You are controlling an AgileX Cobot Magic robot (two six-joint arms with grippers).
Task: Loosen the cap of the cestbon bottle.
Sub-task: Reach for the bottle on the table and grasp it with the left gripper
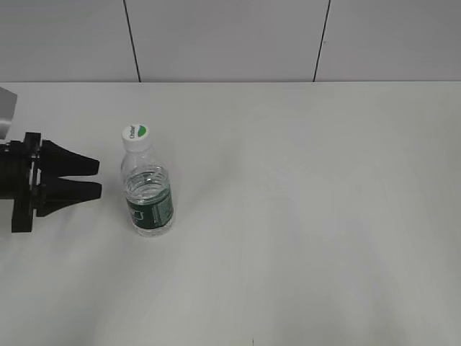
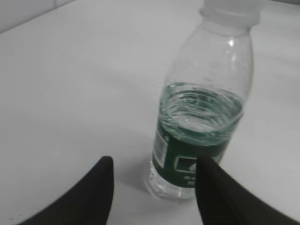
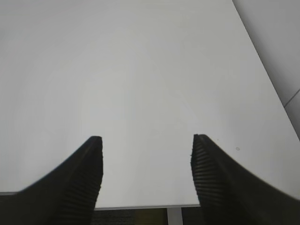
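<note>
A white table [image 1: 302,216] carries the cestbon bottle [image 1: 149,191], standing upright at left of centre, long axis vertical. The left pincer [image 1: 99,177], spread, sits just beside it, pointing at its body, not touching. The right pincer [image 3: 146,154], also spread, faces bare table. The cap [image 1: 135,135] tops the bottle.

Small clear glossy plastic cestbon bottle [image 1: 148,193], dark green label; smooth white plastic cap [image 1: 135,136]. Matt white counter [image 1: 302,216]. My right tool [image 3: 146,161]: matt black, ribbed pads [image 3: 208,168].
</note>
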